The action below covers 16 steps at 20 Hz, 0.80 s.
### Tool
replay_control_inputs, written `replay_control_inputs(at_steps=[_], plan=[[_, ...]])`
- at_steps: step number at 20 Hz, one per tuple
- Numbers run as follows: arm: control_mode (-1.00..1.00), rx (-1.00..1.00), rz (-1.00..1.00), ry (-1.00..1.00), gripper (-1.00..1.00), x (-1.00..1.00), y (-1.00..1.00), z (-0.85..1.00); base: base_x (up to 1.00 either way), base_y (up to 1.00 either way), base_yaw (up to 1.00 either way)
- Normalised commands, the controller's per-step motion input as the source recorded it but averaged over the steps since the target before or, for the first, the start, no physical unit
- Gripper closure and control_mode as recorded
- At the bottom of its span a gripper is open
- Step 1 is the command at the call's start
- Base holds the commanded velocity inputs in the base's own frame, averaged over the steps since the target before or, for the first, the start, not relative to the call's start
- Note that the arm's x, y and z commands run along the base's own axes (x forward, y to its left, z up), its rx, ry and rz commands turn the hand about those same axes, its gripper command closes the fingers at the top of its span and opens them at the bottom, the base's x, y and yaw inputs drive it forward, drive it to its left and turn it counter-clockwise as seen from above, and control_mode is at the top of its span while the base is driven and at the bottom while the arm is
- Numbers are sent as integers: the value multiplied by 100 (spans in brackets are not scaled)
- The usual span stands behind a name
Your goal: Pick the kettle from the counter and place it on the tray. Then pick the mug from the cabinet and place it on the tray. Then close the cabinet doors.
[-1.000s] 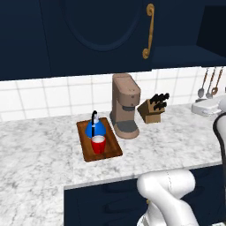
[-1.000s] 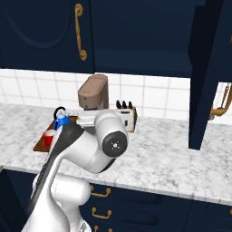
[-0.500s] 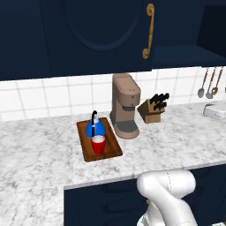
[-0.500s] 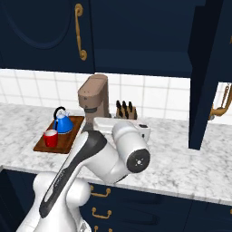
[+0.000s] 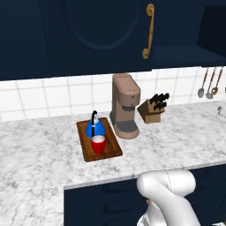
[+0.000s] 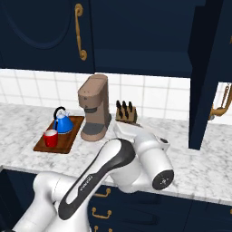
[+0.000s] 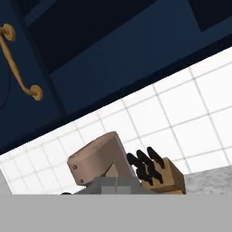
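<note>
Dark wooden tray (image 5: 114, 150) on veined marble counter (image 5: 39, 159); brass door handle (image 5: 148, 31).

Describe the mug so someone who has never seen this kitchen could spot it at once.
Find the tall tan-brown coffee machine on the marble counter; just to its left lies a dark brown wooden tray. The mug stands on the tray's near end, in front of the blue kettle. It is the only red thing there: a small tapered cup, no black handle.
</note>
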Motion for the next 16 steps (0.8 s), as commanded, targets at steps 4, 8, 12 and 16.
replay_control_inputs(at_steps=[4,8,12,16], plan=[[-100,10,0,-1,100,0,-28,-7,0,0,0],[-100,28,5,-9,100,0,-50,-13,0,0,0],[-100,29,6,-9,100,0,-50,-13,0,0,0],[-100,16,3,-5,100,-2,-37,-1,0,0,0]])
